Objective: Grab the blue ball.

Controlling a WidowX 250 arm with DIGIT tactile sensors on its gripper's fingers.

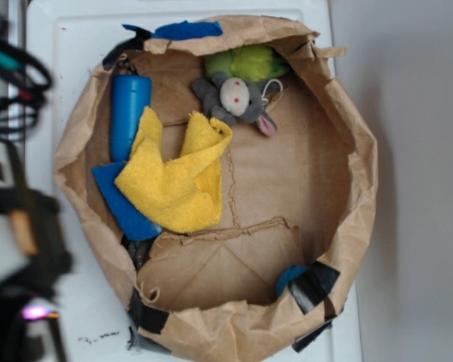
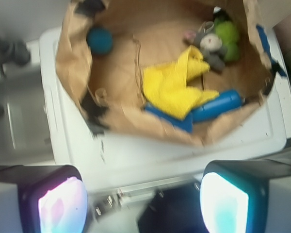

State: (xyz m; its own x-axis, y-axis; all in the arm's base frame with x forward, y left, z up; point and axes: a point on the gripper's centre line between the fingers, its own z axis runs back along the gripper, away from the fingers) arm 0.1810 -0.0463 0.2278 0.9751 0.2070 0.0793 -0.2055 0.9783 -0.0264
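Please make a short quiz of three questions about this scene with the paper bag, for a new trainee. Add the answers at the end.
1. True or false: the blue ball is lying on top of the yellow cloth.
2. What lies directly next to the grey plush mouse? A) the blue cylinder B) a green plush toy C) the blue ball
3. In the wrist view, is the gripper inside the paper bag or outside it?

Key
1. False: the ball lies apart from the cloth, near the bag's wall.
2. B
3. Outside, with its fingers apart and nothing between them.
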